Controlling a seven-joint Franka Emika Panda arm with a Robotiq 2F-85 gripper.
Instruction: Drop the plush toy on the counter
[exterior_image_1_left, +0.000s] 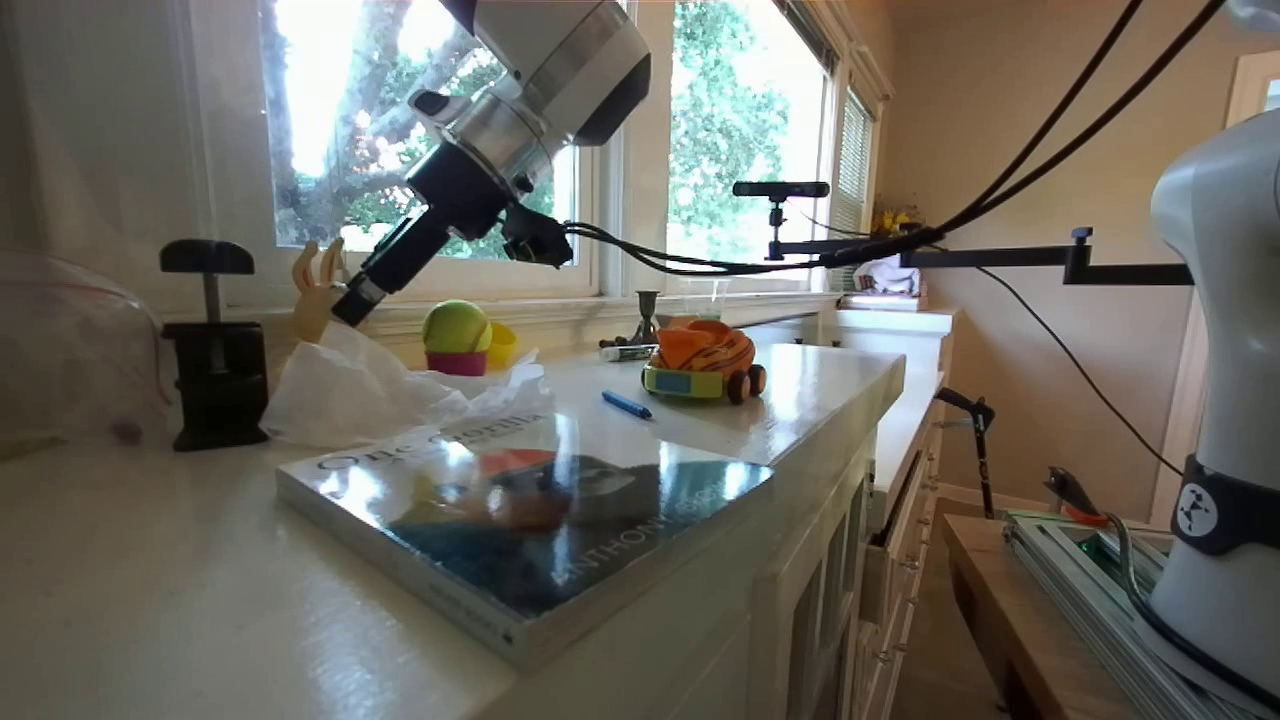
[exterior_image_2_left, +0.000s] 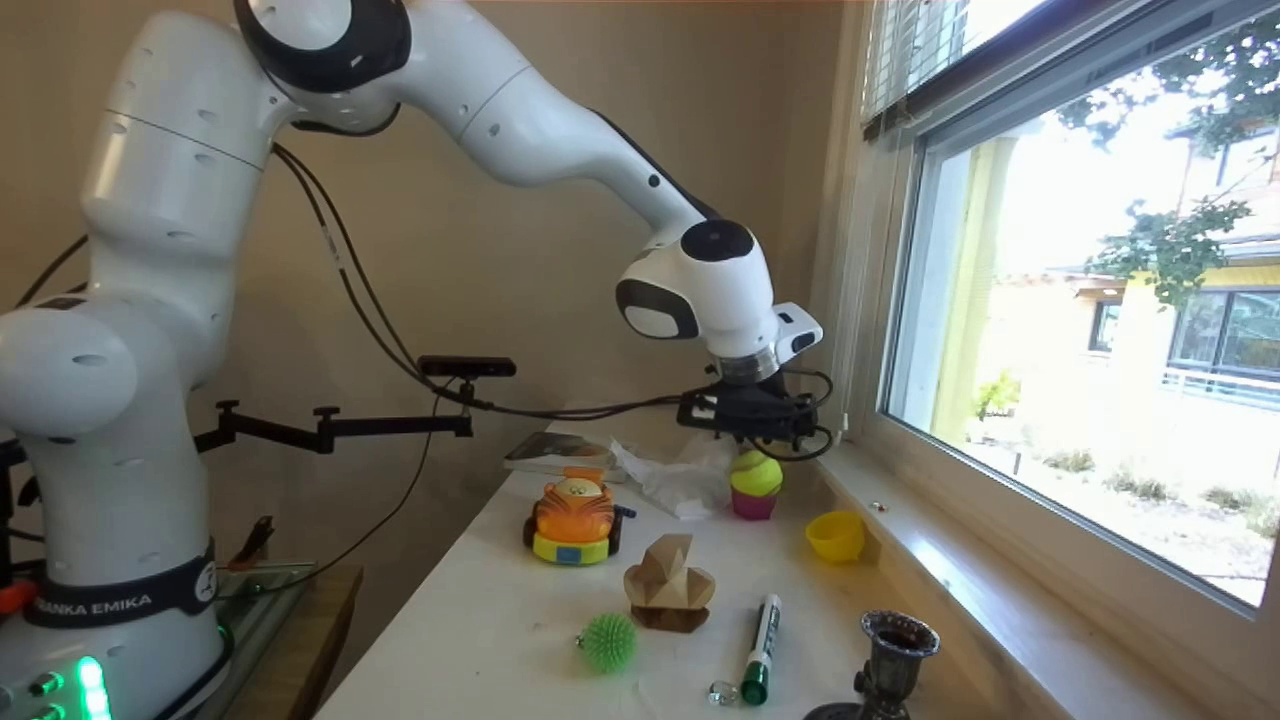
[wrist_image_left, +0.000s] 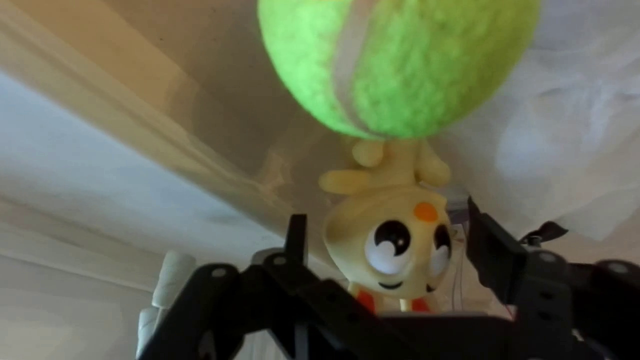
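The gripper (wrist_image_left: 385, 212) is spread: its fingers (wrist_image_left: 296, 240) stand on either side of the plush toy (wrist_image_left: 385, 215), with a visible gap on each side in the wrist view. The plush toy is near the edge of the counter (exterior_image_2_left: 450, 620) along the window (exterior_image_2_left: 1100, 330), just past the tennis ball (wrist_image_left: 400, 65) in the wrist view; contact with the counter cannot be determined. The tennis ball rests on a magenta cup (exterior_image_2_left: 752, 506). The yellow bowl (exterior_image_2_left: 836, 537) sits near the same edge. The book (exterior_image_1_left: 520, 530) lies at the opposite edge.
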